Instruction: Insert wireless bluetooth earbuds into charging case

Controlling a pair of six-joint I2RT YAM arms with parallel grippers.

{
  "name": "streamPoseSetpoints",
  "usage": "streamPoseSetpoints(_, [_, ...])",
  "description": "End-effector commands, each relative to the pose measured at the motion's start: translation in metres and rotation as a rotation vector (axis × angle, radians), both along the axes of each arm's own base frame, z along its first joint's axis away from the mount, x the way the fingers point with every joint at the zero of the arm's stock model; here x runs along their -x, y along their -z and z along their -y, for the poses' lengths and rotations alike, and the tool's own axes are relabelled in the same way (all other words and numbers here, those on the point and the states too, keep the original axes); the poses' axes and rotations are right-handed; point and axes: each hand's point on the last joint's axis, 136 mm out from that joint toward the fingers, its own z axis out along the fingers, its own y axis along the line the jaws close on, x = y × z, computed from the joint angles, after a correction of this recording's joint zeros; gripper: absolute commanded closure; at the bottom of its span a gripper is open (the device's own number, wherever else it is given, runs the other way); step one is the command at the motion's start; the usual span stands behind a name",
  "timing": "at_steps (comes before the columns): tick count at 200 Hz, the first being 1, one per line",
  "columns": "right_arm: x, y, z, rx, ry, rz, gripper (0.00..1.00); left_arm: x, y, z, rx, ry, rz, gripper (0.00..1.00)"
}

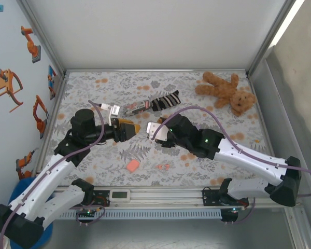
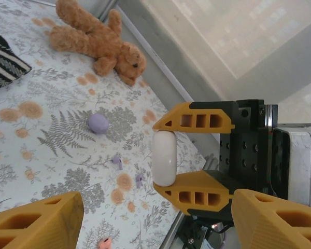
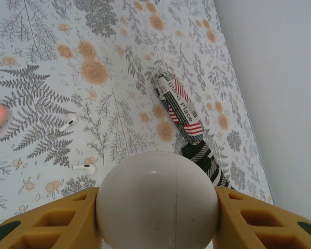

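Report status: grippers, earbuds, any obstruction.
Right gripper shut on white case. Left gripper open, empty, facing it. White earbuds loose on table, not yet in. Nothing between grippers.

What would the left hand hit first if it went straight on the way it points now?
The case clamped in the right hand. The left hand, open, points straight at it, and nothing lies between them in the left wrist view. The gap looks short, though depth is hard to judge.

three cases (image 3: 156, 199), six earbuds (image 3: 85, 167), one teddy bear (image 1: 225, 92), one sock (image 1: 166, 100), one tube (image 3: 180, 106).
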Motion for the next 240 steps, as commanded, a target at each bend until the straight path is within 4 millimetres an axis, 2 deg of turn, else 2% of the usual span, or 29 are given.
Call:
streamPoseSetpoints(1, [0.001,-0.031,-0.004,-0.071,-0.004,0.075,0.52,0.004,-0.018,0.009,0.057,0.039,0.052,0.26])
streamPoseSetpoints(87, [0.011,-0.05,-0.011,-0.138,-0.037,0.098,0.52,0.015,-0.006,0.032,0.031,0.129,0.053,0.3])
streamPoseSetpoints(116, [0.011,-0.05,-0.013,-0.137,-0.039,0.099,0.52,0.02,-0.005,0.042,0.026,0.167,0.064,0.31])
streamPoseSetpoints(161, [0.012,-0.051,-0.014,-0.142,-0.043,0.102,0.52,0.022,0.001,0.053,0.006,0.202,0.048,0.37])
streamPoseSetpoints(240, [0.014,-0.049,-0.015,-0.129,-0.05,0.102,0.52,0.023,0.002,0.057,0.0,0.217,0.049,0.49])
